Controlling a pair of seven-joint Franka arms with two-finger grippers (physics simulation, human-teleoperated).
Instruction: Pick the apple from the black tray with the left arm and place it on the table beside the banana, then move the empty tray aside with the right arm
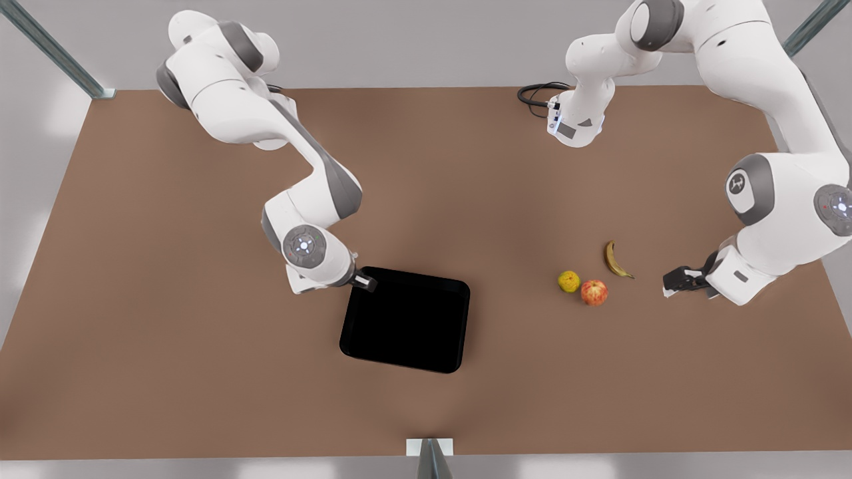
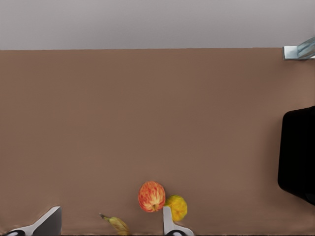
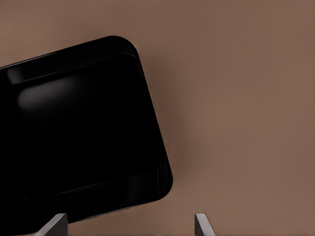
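the empty black tray (image 1: 405,319) lies mid-table: stiff, glossy, likely slippery, best pinched at its raised rim. the right gripper (image 1: 365,282) hovers wide at its corner. the left gripper (image 1: 673,281) waits, spread, near the apple (image 1: 594,292).

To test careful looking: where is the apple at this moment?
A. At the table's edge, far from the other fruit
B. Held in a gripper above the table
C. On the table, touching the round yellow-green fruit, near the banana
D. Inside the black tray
C: the apple sits on the table against the yellow-green fruit, with the banana close by; the black tray holds nothing.
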